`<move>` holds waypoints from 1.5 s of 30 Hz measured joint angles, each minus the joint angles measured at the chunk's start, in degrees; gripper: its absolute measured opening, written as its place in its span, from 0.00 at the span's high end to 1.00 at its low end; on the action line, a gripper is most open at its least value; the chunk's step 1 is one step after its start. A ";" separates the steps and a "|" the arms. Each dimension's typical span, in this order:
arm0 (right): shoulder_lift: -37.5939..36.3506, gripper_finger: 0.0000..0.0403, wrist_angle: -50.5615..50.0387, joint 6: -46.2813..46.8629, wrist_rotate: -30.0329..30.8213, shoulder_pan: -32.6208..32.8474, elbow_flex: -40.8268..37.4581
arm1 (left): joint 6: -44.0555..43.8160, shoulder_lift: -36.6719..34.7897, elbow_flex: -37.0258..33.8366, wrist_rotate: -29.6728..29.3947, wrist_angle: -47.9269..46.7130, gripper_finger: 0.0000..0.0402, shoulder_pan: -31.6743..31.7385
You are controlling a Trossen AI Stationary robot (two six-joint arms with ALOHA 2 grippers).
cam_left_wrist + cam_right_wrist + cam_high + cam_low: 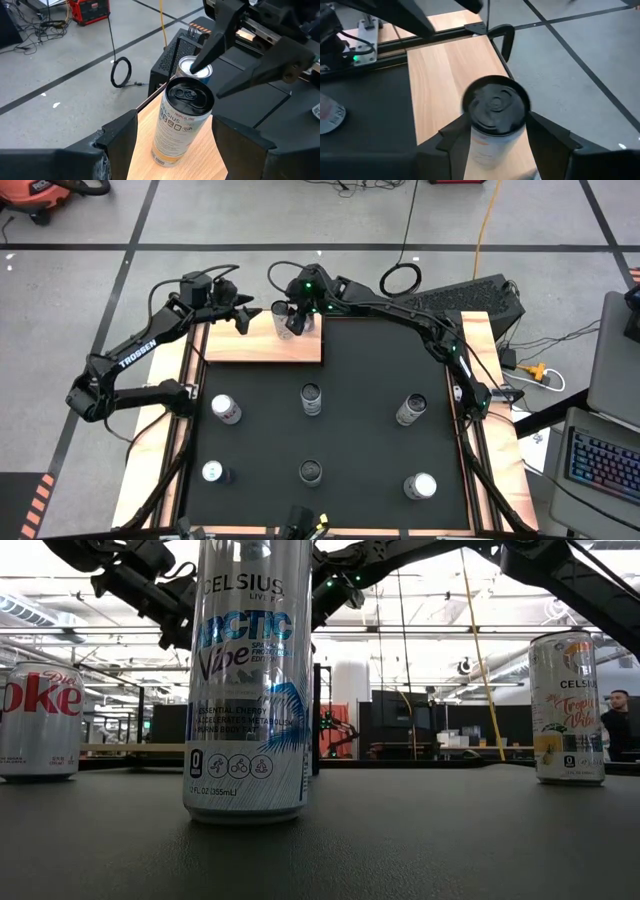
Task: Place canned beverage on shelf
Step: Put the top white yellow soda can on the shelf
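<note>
Since the tall slim aluminium can with the black top and white-and-orange label (182, 120) stands upright on the flat light-wood shelf board (255, 345), toward the shelf's right end near its back edge, the placing part looks mostly done to me.

The right gripper (296, 315) sits open just beside and above the can. The left gripper (245, 316) hovers over the shelf's back edge just left of the can, spread apart and holding nothing.

Handling-wise, I'd guess the can is fairly hefty if it's full, with a thin wall that dents under a hard squeeze and a slick printed skin. It's tall and narrow, so it tips easily. I'd take it mid-body on opposite sides, below the rim, and let go gently and straight up.
</note>
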 joint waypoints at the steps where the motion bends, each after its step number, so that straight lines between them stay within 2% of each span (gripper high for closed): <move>1: 0.00 0.58 0.00 0.11 0.00 0.11 0.00 | 0.00 0.00 0.00 0.00 0.00 0.35 0.01; 7: 0.00 0.63 -1.28 2.22 -0.04 0.48 0.00 | 0.00 0.00 0.00 -0.02 0.00 0.35 0.02; 18: 0.00 0.90 -2.56 2.14 -0.28 1.03 0.02 | -0.02 0.02 0.00 -0.07 -0.02 0.35 0.00; 24: 0.00 0.99 -2.47 3.43 -0.17 1.01 0.02 | -0.02 0.02 -0.01 -0.09 -0.27 0.35 0.01; 33: -3.13 1.00 -4.28 3.42 -0.53 3.12 0.04 | -0.02 0.07 -0.02 -0.22 -1.74 0.35 0.02; 38: -2.19 1.00 -3.26 3.15 -6.64 5.12 0.04 | -0.13 0.07 -0.02 -0.22 -1.53 0.35 0.00; 45: -1.03 1.00 -0.42 1.60 -6.18 5.76 0.00 | -0.33 0.07 -0.02 -0.22 -1.79 0.35 0.02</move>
